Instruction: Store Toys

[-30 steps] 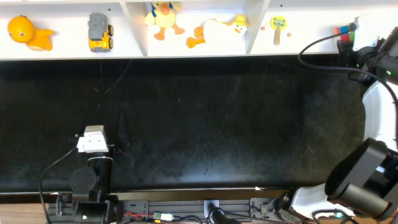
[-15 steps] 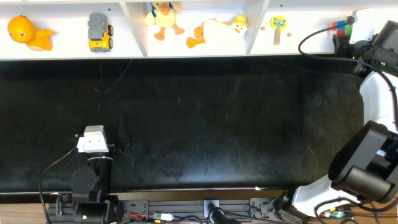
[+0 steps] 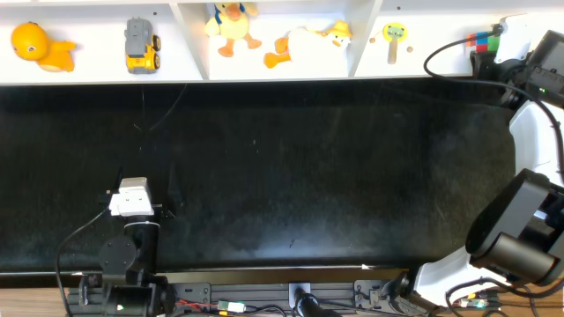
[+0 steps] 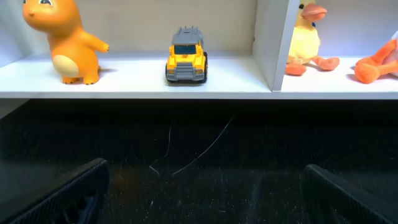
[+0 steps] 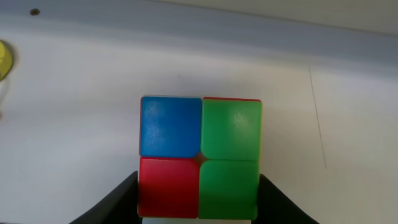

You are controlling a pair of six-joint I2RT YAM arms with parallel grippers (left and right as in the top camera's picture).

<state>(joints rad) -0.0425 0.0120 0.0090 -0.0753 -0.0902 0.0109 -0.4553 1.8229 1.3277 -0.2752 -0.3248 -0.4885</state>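
Black table [image 3: 308,176]: a flat, dark-topped surface that lies beneath the left jaws and runs ahead of them to the foot of the shelf.
White shelf [image 3: 194,70]: a long, partitioned unit ahead of both sets of jaws; its floor lies just under the right jaws [image 5: 93,62].
Right arm [image 3: 520,238]: black and white, stretched forward so that its jaws are over the shelf's end compartment.
Left arm [image 3: 132,198]: folded low over the table, well back from the shelf.
Left jaws: spread wide apart, nothing between them.
Right jaws: clamped on the colour cube, one finger against each side.
Orange plastic creature figure [image 4: 62,40]: upright on the shelf, ahead and to the left of the left jaws.
Yellow plush duck [image 4: 308,40]: seated in the next compartment, ahead and to their right.
White plush duck [image 3: 308,44]: lying just beside the yellow one.
Yellow-and-grey toy truck [image 4: 186,56]: almost straight ahead of the left jaws.
Colour cube [image 5: 200,155]: blue, green and red tiles; held between the right jaws over the shelf floor.
Yellow rattle toy [image 3: 393,37]: in the same compartment as the right jaws, to their left.
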